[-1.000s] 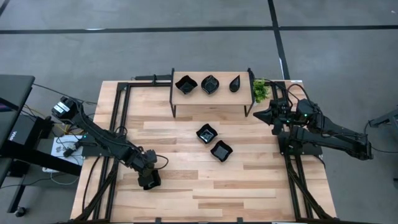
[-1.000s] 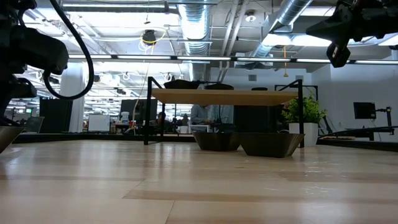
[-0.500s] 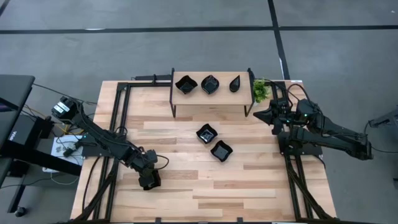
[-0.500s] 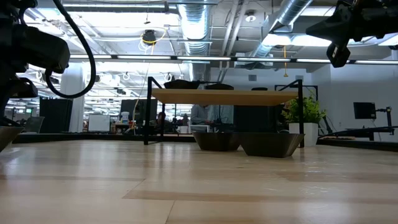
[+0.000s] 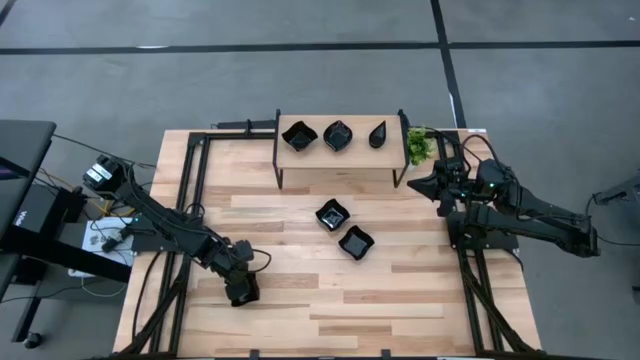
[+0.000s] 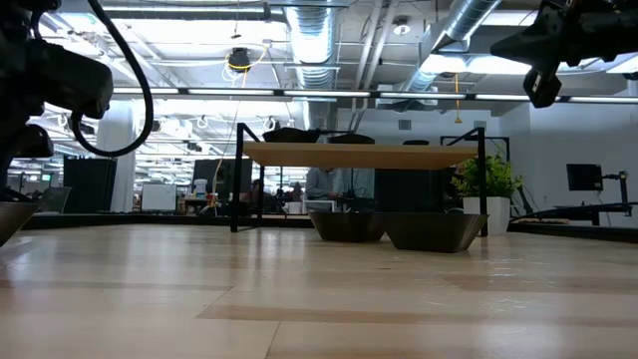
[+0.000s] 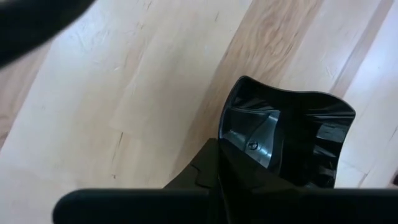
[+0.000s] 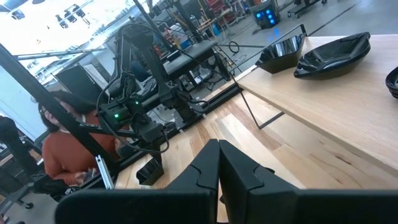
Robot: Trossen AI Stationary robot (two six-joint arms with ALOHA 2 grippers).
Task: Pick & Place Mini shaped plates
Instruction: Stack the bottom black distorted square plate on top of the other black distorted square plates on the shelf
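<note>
— So where's the left gripper [image 5: 241, 291]?
— Lower left of the high view, fingers pinching a black plate [image 7: 292, 140] against the table [image 5: 400, 300].
— Anything nearby?
— Two plates [image 5: 343, 227] lie mid-table; three more on the shelf [image 5: 340, 153], plant [image 5: 418, 146] beside it. Right gripper [image 5: 417, 184] hovers there, pressed together, empty.

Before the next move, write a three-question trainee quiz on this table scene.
1. How many black dishes sit on the raised shelf?
2. True or false: the left gripper is shut on a black dish near the table's front left.
3. Where is the green plant? A) beside the shelf's right end B) between the two dishes in the table's middle C) under the left gripper

Key: 1) three. 2) true. 3) A. The right gripper waits shut, in the air by the plant.
</note>
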